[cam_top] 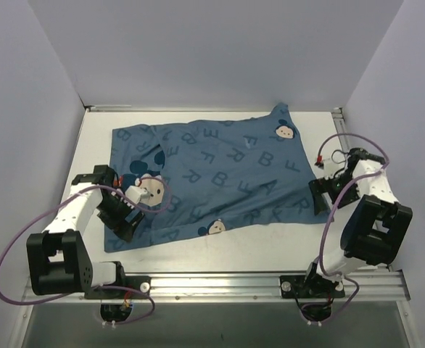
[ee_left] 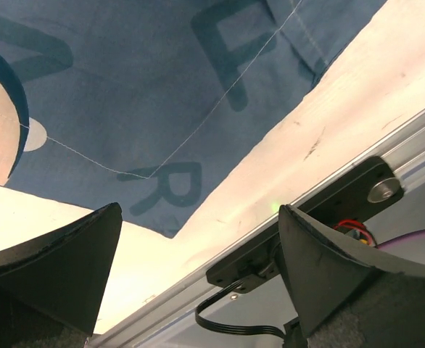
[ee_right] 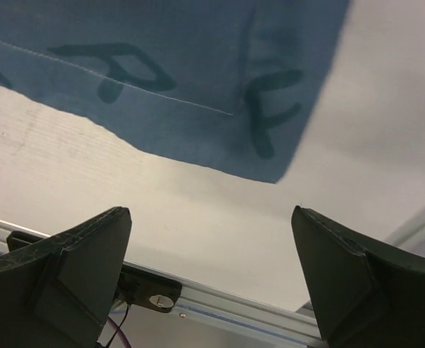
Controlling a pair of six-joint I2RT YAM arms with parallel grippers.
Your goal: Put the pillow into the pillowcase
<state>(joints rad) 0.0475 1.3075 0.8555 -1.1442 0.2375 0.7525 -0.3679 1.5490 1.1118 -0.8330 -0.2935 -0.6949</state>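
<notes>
A lab test cell: plain grey walls (cam_top: 198, 43) enclose a white table (cam_top: 270, 243) with aluminium rail (cam_top: 220, 283).

pillowcase (cam_top: 220, 174) blanketing the middle, bare table (cam_top: 270, 246) along near edge

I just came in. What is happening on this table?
Two robot arms are at a blue pillowcase lying spread on the table. The left gripper hovers open over its near left corner, and the right gripper is open by its near right corner. Neither holds anything. No pillow is in sight.

Both wrist views crop the pillowcase (ee_left: 162, 94); the left hand (cam_top: 123, 226) overlaps its left edge.
</notes>
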